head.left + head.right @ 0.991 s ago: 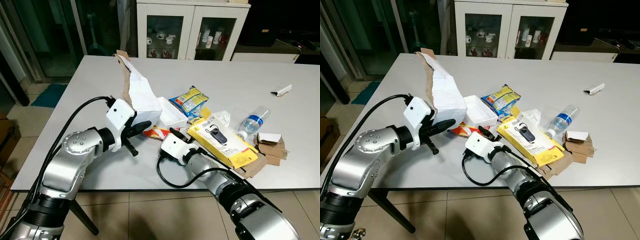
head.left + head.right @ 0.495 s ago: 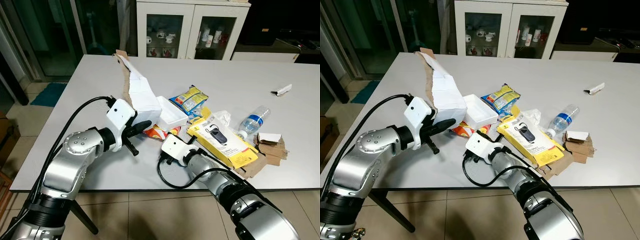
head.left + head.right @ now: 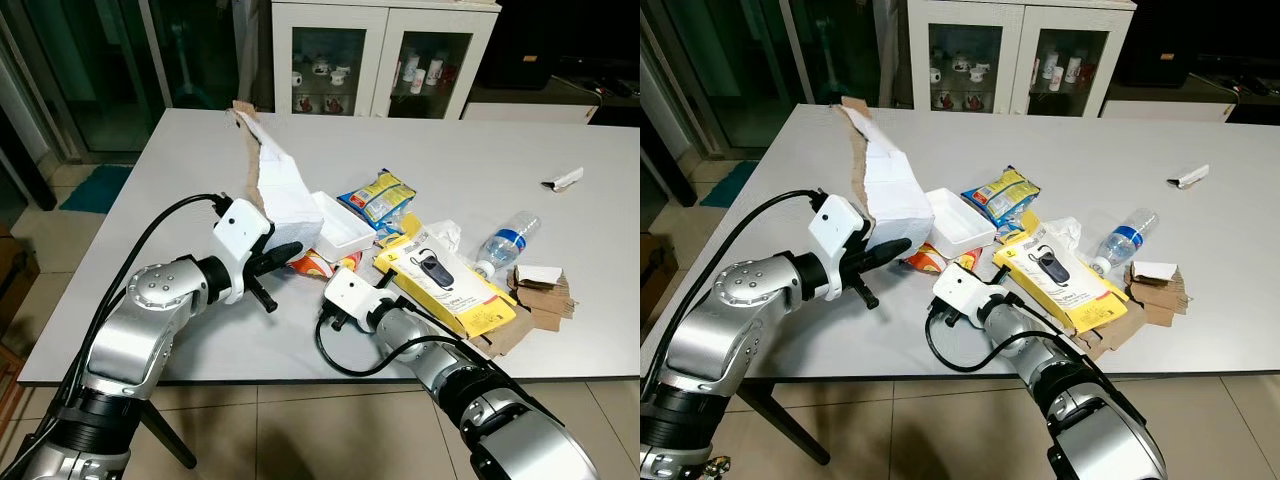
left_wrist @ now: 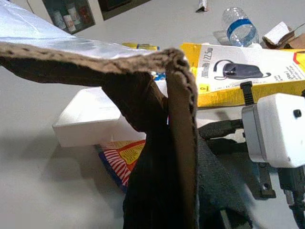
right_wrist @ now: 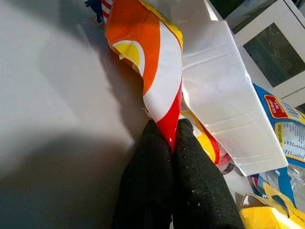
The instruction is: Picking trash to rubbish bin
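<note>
Right gripper (image 5: 172, 138) clenched on orange-red crinkly snack wrapper (image 5: 155, 67), not yet lifted. Left gripper (image 3: 283, 252) still pinching torn brown-white cardboard piece (image 3: 277, 187).

Glossy foil wrapper (image 5: 157, 81), rough torn cardboard (image 4: 157, 143), matt table (image 3: 480, 160).

Table (image 3: 180, 160) left half bare; trash pile (image 3: 440, 270) mid-right
</note>
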Robot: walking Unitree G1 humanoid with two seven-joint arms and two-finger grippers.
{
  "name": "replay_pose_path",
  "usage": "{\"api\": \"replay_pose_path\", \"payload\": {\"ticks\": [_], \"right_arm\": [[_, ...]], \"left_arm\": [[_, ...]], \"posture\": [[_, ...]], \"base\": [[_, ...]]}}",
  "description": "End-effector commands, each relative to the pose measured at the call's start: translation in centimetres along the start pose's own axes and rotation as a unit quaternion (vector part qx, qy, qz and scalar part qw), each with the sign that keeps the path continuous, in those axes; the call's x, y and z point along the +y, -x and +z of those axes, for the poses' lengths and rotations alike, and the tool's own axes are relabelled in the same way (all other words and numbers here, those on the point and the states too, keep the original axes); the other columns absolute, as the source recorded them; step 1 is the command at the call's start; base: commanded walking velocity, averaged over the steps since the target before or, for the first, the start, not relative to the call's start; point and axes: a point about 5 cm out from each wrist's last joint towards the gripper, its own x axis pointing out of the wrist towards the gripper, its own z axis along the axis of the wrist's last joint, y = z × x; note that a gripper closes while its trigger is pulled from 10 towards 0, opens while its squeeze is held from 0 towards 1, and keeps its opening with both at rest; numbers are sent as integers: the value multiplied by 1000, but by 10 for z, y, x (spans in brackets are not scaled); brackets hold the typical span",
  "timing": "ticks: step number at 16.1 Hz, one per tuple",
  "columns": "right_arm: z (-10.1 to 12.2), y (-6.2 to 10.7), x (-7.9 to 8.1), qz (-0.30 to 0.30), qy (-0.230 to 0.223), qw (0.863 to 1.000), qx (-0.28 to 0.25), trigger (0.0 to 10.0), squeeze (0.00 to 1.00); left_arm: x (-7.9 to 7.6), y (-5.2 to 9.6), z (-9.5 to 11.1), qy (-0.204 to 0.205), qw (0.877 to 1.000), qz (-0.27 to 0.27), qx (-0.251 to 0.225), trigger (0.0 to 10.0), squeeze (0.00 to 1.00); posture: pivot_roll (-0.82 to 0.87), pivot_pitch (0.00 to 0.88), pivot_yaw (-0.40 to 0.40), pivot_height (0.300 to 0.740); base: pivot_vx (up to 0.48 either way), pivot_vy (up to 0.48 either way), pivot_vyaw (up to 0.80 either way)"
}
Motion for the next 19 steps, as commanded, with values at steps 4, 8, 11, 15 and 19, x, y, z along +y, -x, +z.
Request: {"api": "replay_pose_path", "payload": {"ticks": [4,8,11,15,19], "right_arm": [[0,0,-12,-30,-112,993,-3,10000,0],[19,-4,-39,-76,-228,969,-65,10000,0],[36,-3,-69,-110,-316,934,-127,10000,0],[48,1,-94,-133,-364,906,-171,10000,0],[70,15,-123,-180,-403,861,-252,10000,0]], "left_arm": [[23,-5,12,-18,994,104,-33,10000,0],[45,-4,17,2,976,208,-66,10000,0],[52,-4,25,20,960,259,-104,10000,0],[52,-7,28,38,952,274,-128,10000,0],[33,-22,33,93,942,270,-179,10000,0]], "posture": [[106,15,-59,740],[95,11,-59,740],[93,7,-63,740],[92,5,-63,740],[91,9,-61,740]], "base": [[0,0,0],[0,0,0],[0,0,0],[0,0,0],[0,0,0]]}}
